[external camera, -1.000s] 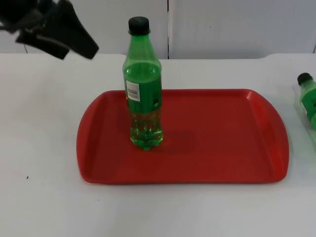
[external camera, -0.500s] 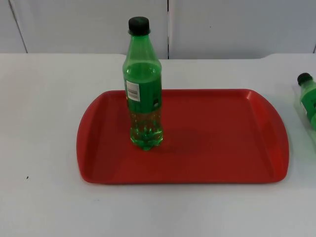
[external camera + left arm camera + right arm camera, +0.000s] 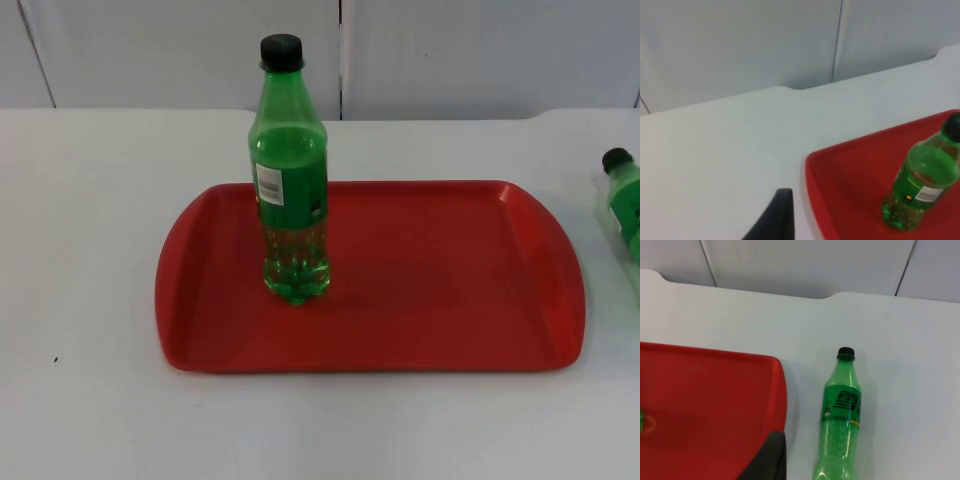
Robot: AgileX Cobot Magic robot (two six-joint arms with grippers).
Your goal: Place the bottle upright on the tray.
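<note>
The green soda bottle (image 3: 289, 170) stands upright, capped, on the red tray (image 3: 450, 280) near its left end, so the placing looks done (a second green bottle (image 3: 840, 415) lies on the white table (image 3: 90, 200) beside the tray), and both grippers are open.

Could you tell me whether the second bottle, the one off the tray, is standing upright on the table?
No, the second bottle lies on its side on the white table, beside the red tray.

Second green bottle (image 3: 840, 412) lying on white table (image 3: 90, 200) beside tray, grey partition wall (image 3: 480, 50) behind
</note>
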